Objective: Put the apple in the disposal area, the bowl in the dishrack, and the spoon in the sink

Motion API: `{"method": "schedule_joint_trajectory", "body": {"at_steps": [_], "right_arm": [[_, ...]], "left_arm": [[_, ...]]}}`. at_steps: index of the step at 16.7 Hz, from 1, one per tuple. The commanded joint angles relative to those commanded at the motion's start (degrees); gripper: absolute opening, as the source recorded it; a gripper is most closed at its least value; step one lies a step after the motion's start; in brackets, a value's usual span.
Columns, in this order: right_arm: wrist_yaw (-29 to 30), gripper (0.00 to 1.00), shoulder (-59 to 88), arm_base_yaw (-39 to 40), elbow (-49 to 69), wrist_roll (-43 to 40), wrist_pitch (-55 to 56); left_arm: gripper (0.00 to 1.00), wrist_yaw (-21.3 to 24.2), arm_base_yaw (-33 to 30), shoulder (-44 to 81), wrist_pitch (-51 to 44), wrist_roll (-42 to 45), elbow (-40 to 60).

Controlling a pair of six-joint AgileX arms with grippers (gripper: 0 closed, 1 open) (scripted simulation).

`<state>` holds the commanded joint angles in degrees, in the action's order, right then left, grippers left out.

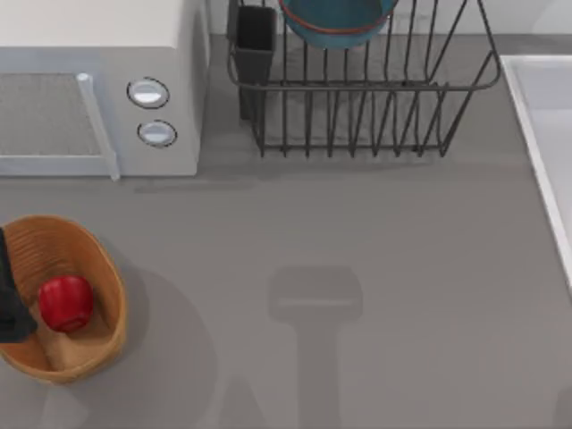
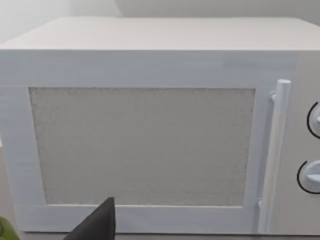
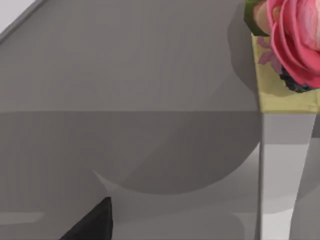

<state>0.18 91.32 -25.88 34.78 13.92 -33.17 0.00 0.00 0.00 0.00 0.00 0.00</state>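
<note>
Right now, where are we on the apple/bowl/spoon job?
Two parts look done: the apple sits in the wicker basket, and the bowl is in the dishrack. Nothing is visibly in hand; the left arm is at the basket's edge. I can't confirm the spoon is in the sink.

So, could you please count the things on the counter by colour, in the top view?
Red: 1, the apple
Orange-tan: 1, the woven basket
Teal-blue: 1, the bowl
Dark metal: 1, the dishrack
White: 2, the microwave and the sink
Total: 6
</note>
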Motion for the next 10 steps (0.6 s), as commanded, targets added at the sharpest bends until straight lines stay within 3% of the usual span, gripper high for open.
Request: {"method": "schedule_joint_trajectory", "body": {"at_steps": [3,10], "right_arm": [[0.0,0.02,0.0,0.0,0.0,0.0,0.0],[0.0,0.00,0.0,0.0,0.0,0.0,0.0]], "left_arm": [[1.00,0.0,0.0,0.0,0.0,0.0,0.0],[1.00,0.0,0.0,0.0,0.0,0.0,0.0]]}}
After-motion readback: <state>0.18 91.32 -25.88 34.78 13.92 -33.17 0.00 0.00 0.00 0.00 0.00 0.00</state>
